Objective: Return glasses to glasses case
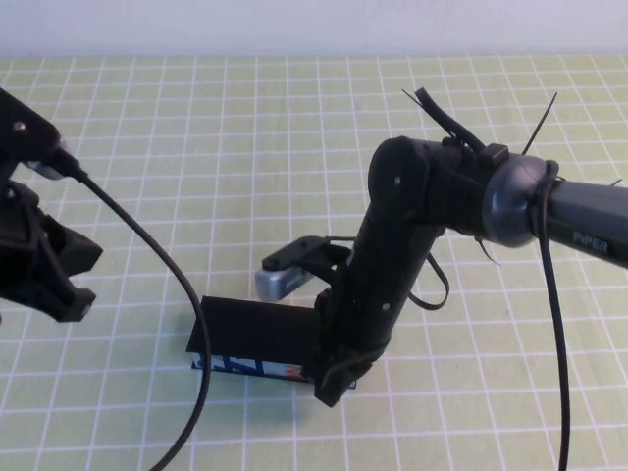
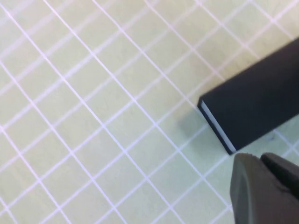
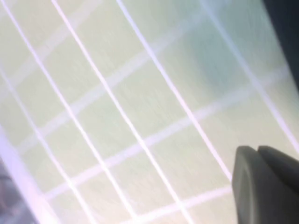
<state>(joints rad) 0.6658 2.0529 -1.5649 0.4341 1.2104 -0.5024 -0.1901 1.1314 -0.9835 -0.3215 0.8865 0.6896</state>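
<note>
Green grid mat (image 1: 196,147) all round. Right gripper (image 1: 334,385) down at the case (image 1: 250,329), which runs off to the gripper's left with the lid seemingly shut. Cannot tell how wide the right gripper stands, nor whether it holds anything. Glasses nowhere in sight: perhaps inside, perhaps behind the arm. Left gripper (image 1: 69,285) well apart from the case, opening likewise not tellable. Likely trouble: pressing on one end and tipping or skidding the case, or pinching a temple under the lid.
</note>
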